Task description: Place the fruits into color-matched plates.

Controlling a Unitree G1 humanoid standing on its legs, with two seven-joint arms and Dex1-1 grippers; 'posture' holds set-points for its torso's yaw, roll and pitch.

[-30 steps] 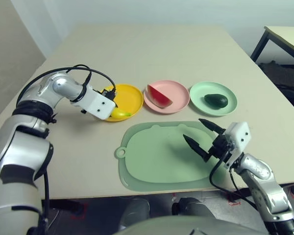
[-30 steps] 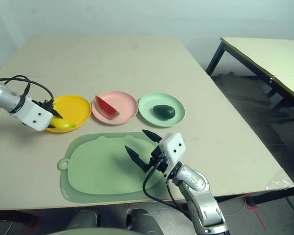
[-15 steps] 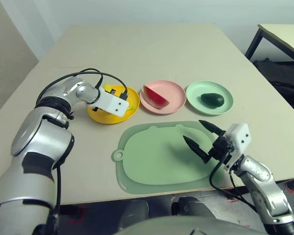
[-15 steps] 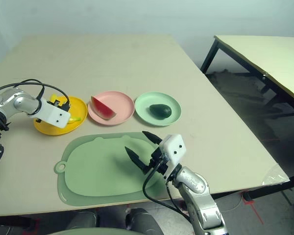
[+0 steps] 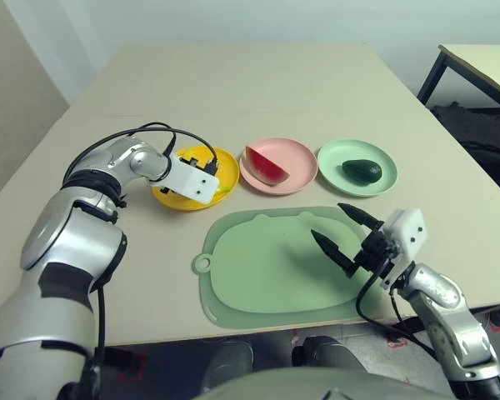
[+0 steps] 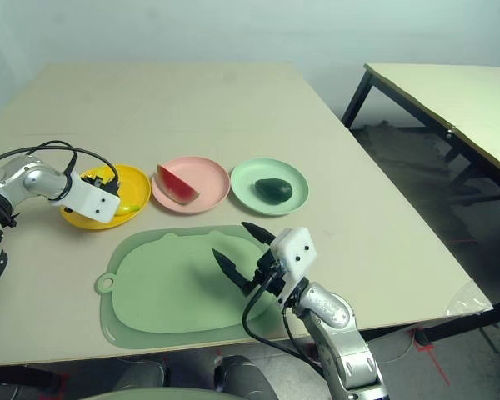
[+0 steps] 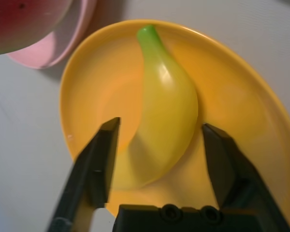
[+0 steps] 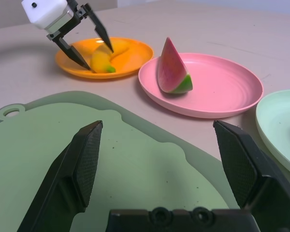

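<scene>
From the head camera I see all three fruits sitting on matching plates: the banana (image 5: 217, 191) on the yellow plate (image 5: 225, 162), the watermelon wedge (image 5: 267, 166) on the pink plate (image 5: 298, 158), the avocado (image 5: 362, 171) on the mint plate (image 5: 350, 153). My left gripper (image 5: 207, 163) hangs over the yellow plate. My right gripper (image 5: 342, 232) hovers above the green mat (image 5: 258, 267), fingers spread wide, holding nothing.

Through the left wrist camera, the banana lies flat in the yellow plate's bowl, between my two fingers (image 7: 99, 159). They stand apart on either side of it, with a visible gap on the one side at least, so I read the fruit as let go.

The right wrist camera looks across the mat at the left gripper (image 8: 87, 42) with its fingertips straddling the banana.

My judgement: the step in hand is a clean release. I should lift the left arm straight up, jaws kept wide, so neither finger drags the banana or tips the plate's rim.
</scene>
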